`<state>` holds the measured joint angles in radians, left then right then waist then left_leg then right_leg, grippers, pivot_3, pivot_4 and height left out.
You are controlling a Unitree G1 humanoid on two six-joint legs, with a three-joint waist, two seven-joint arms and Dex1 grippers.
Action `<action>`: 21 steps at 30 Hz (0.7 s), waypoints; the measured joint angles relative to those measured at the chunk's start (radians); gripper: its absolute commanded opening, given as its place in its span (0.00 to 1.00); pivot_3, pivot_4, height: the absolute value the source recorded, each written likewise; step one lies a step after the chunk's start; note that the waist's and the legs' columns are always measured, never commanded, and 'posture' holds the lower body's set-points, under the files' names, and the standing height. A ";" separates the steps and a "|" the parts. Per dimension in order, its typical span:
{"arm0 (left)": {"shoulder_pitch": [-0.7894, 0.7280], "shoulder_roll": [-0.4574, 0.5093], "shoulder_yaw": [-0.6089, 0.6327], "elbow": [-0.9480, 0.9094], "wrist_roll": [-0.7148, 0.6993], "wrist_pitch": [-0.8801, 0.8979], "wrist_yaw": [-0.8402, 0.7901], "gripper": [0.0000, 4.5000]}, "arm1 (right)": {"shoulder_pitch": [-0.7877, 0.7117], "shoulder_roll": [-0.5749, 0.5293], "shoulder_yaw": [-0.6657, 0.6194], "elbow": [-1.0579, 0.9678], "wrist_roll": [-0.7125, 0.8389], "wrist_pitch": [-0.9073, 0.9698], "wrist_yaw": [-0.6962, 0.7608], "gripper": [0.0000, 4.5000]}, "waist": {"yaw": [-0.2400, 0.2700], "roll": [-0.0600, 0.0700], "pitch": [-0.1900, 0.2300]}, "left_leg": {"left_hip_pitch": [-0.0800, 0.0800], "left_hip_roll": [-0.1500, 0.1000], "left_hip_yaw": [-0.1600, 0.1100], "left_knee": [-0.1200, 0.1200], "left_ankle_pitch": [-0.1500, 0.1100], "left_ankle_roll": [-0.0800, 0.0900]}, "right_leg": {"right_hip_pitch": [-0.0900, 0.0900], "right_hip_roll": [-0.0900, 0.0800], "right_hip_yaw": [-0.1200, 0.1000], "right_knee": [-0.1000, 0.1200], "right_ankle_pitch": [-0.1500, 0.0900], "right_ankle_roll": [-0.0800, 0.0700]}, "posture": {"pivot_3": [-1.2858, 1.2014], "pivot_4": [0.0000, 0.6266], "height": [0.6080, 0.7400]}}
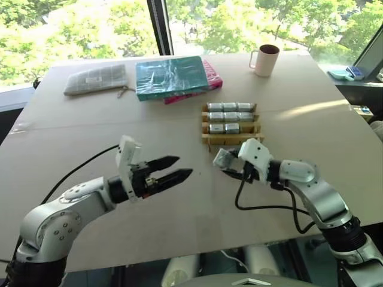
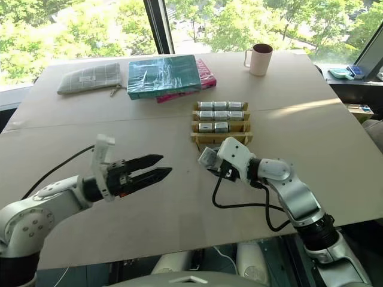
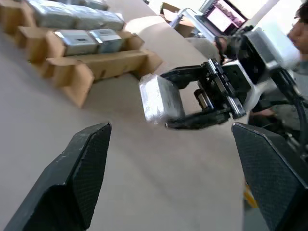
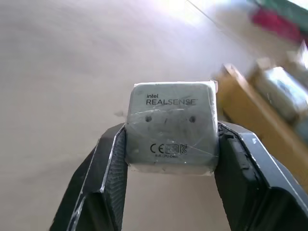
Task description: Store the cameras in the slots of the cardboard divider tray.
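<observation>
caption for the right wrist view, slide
Right end effector gripping a silver-grey camera beside the cardboard divider tray.

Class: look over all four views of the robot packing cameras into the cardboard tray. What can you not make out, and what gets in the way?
- Cardboard divider tray, nearest row: the right gripper and its held camera partly cover it in the head views.
- Held camera's small print: too small, right wrist view.
- Pouch contents: closed.
- Mug inside: hidden by its wall.
- Left gripper: finger bases cut off by the edge, left wrist view.
</observation>
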<state>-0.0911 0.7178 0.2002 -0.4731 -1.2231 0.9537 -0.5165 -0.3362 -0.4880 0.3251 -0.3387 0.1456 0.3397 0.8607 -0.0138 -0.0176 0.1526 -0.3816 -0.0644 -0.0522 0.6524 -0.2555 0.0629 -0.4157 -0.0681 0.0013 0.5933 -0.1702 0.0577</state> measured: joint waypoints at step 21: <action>-0.250 -0.116 -0.095 0.173 -0.079 0.167 0.098 0.18 | -0.081 0.040 0.017 0.049 -0.050 -0.180 0.031 0.68 | 0.006 -0.001 0.000 | -0.001 -0.001 -0.001 0.000 -0.001 -0.005 | -0.001 0.000 0.000 0.000 0.000 -0.001 | 0.52 0.24 1.00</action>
<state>-0.3415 0.6022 0.1051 -0.2999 -1.3025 1.1212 -0.4190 -0.4171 -0.4480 0.3422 -0.2901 0.0956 0.1595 0.8916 -0.0074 -0.0184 0.1526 -0.3829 -0.0655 -0.0535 0.6519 -0.2564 0.0574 -0.4165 -0.0684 0.0015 0.5933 -0.1702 0.0570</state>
